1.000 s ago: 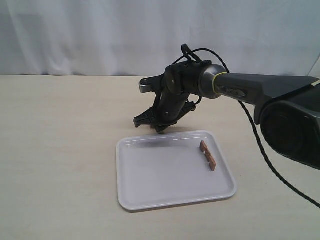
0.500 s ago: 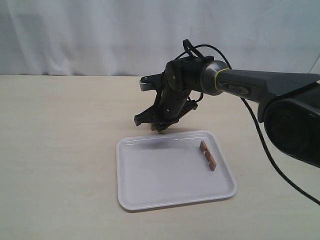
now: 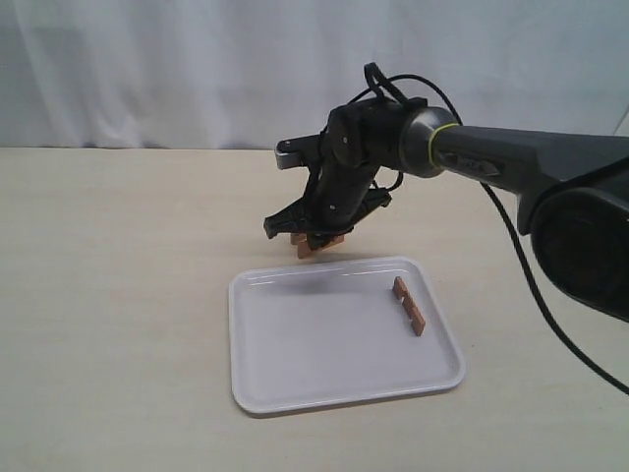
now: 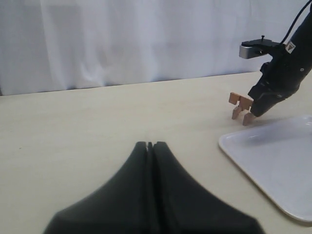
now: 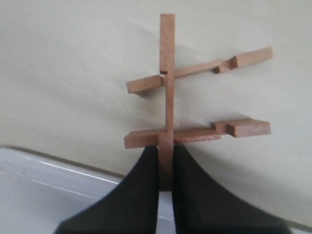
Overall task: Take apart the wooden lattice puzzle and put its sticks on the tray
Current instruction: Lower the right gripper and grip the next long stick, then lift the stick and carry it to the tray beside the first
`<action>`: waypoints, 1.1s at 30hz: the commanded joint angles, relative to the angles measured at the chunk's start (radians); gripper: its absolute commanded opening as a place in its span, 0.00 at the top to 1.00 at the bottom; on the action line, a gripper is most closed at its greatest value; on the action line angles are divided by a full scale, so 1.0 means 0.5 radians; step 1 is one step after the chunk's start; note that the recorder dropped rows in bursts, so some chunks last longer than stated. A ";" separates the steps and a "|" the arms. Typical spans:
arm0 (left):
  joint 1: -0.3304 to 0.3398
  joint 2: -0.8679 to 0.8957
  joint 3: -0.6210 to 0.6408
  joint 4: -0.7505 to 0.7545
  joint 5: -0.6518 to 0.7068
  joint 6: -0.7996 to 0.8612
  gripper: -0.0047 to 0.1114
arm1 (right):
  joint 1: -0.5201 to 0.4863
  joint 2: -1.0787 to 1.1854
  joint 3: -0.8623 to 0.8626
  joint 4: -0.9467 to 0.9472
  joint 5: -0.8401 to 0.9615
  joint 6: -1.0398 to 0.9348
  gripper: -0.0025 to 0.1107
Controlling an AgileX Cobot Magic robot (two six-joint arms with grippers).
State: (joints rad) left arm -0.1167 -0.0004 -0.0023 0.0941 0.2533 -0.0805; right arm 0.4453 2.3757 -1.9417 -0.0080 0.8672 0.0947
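Right wrist view: right fingers [image 5: 140,192] are pinched shut on the lower end of 1 stick of the wooden lattice puzzle [image 5: 167,97]. We count 3 sticks here: the gripped stick runs straight out from the fingers and 2 sticks lie across beneath it, no longer slotted into its notches. The far one of the 2 sits a bit skewed. The light surface [image 5: 73,73] is behind the puzzle, and a corner of the tray [image 5: 48,190] shows beside the fingers.

Exterior view: the right arm [image 3: 511,162] reaches in from the right with a black cable [image 3: 511,258] trailing off it. The gripped stick hangs in the fingers just behind the tray's far rim, near its middle, over the surface [image 3: 118,295] and not over the tray [image 3: 295,354]. It looks lifted clear of the 2 sticks on the surface. 1 loose stick [image 3: 409,306] lies flat inside the tray near its right rim, well apart from the held piece.

Left wrist view: left fingers [image 4: 134,195] are closed together, tips touching, nothing between them, above bare surface. From here we see the puzzle [image 4: 241,105] and the right arm off to the side, next to the tray's corner [image 4: 273,161]. We do not see the left arm in the exterior view.
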 commanded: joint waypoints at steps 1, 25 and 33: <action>-0.002 0.001 0.005 -0.002 -0.023 -0.006 0.96 | -0.002 -0.107 0.000 0.001 0.015 0.006 0.94; -0.002 0.001 0.005 -0.002 -0.023 -0.006 0.96 | 0.041 -0.550 0.507 -0.015 0.606 0.046 0.94; -0.002 0.001 0.005 -0.002 -0.023 -0.006 0.96 | 0.041 -0.820 0.943 -0.015 0.374 0.022 0.94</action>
State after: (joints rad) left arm -0.1167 -0.0004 -0.0023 0.0941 0.2533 -0.0805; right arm 0.4655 2.0065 -1.5177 0.0000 1.1018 0.1164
